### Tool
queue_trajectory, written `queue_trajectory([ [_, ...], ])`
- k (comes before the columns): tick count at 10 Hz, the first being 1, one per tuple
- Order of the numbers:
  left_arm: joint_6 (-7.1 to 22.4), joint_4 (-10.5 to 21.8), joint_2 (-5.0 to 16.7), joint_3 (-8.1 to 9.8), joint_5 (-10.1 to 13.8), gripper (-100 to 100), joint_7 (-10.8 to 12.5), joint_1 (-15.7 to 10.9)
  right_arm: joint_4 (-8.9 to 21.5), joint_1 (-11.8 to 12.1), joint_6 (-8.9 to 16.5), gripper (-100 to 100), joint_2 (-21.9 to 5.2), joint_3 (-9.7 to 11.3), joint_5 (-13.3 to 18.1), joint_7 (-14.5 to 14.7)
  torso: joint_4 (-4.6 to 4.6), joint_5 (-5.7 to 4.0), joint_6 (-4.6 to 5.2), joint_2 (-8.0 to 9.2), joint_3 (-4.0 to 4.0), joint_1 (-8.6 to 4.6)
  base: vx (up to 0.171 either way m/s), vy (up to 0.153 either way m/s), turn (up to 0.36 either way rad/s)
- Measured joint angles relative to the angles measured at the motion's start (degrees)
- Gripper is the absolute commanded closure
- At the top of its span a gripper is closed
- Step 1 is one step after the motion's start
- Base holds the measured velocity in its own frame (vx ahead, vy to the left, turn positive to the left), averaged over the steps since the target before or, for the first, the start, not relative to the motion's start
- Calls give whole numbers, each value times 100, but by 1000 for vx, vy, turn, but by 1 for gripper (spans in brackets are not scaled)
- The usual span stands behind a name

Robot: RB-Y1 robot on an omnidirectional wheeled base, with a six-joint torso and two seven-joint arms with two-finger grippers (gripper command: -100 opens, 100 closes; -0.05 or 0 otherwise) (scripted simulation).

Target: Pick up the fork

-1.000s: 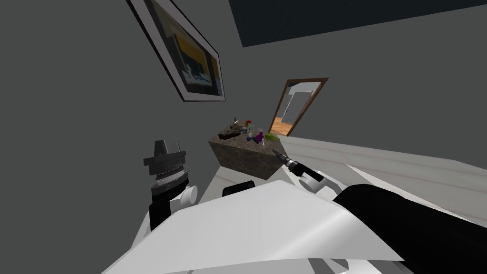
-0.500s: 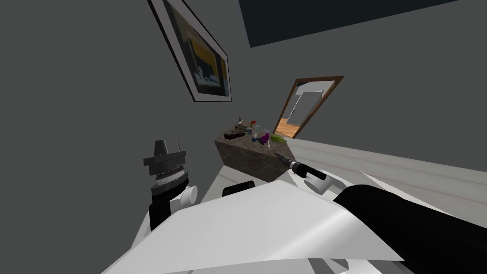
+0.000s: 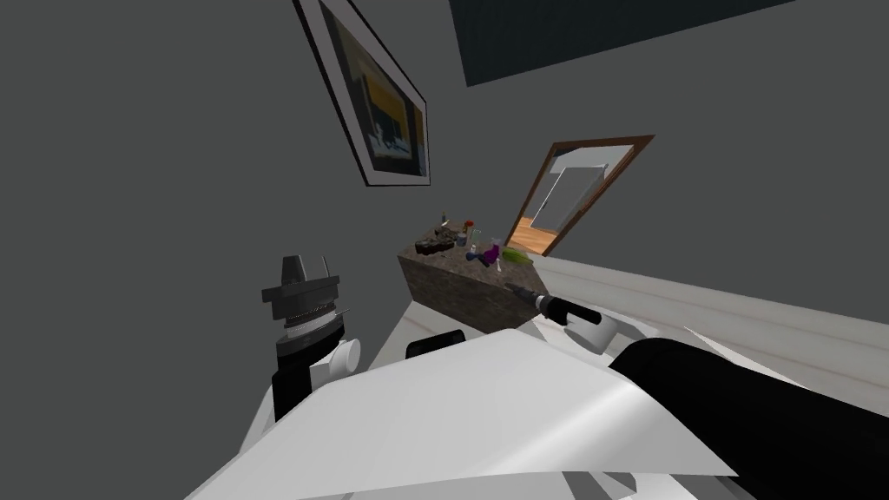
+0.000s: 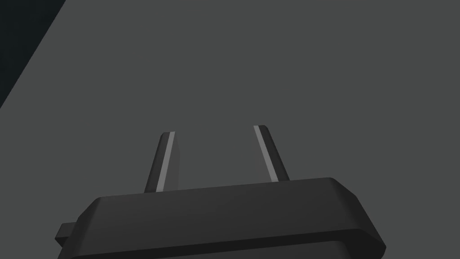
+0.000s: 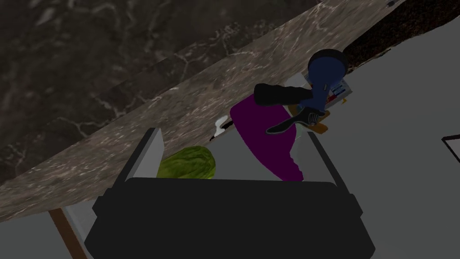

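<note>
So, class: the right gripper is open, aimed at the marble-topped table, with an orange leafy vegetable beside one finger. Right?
No: the leafy vegetable is green, not orange, as the right wrist view shows. The right gripper is open, aimed at the marble-topped table.

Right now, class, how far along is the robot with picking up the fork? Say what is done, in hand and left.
Done: the open right gripper is aimed at the marble-topped table, at a green thing and a purple thing. In hand: nothing; the left gripper, also open, is raised on the robot's left. Left: single out the fork in the clutter, reach, grip, lift.
</note>
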Motion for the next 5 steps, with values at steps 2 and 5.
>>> queue_trajectory([
  [2, 0, 0, 0, 0, 0, 0, 0, 0, 155, 85, 90, -100, -329, 41, -134, -1, 0, 0, 0, -3, -2, 1, 51, 43, 117],
  [5, 0, 0, 0, 0, 0, 0, 0, 0, 226, 312, 384, -100, -735, -2, -306, 2, -2, 0, -2, -9, -5, 1, 58, 34, 108],
])
